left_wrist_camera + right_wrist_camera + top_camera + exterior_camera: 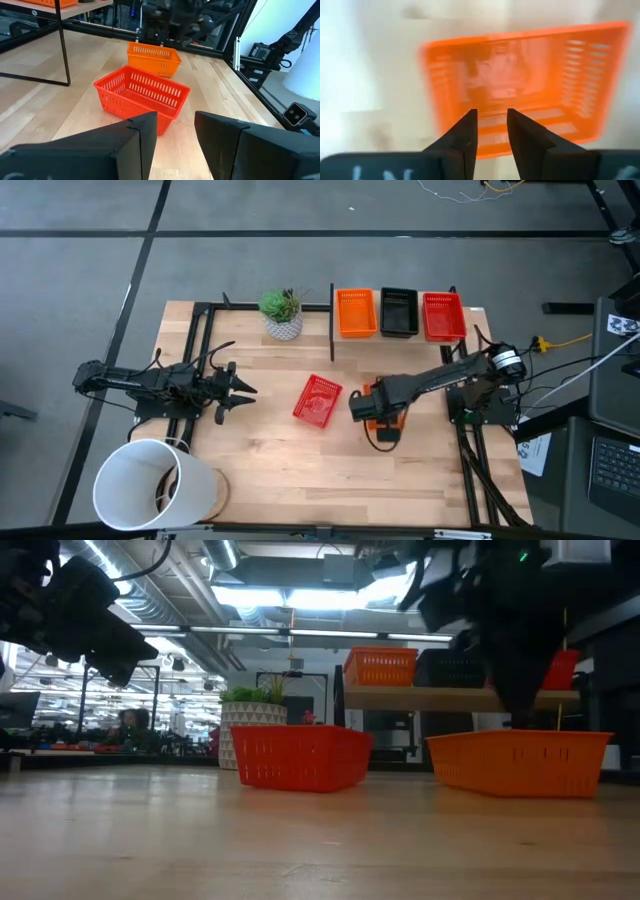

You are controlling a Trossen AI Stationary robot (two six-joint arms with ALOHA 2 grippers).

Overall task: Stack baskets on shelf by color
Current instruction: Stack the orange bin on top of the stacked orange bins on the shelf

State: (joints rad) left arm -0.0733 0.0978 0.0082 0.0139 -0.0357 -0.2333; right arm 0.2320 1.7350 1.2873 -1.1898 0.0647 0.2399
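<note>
on the wooden table (300, 470), my right gripper (491, 131) is hovering directly over an orange basket (385, 428), fingers parted a little and gripping nothing. a red basket (317, 400) is lying just beside it. my left gripper (237, 391) is waiting near the left edge, slightly open and empty.

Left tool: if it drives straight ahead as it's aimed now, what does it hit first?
Likely the red basket on the table: it lies right ahead of the left tool. The orange basket sits behind it. Depth is uncertain.
</note>
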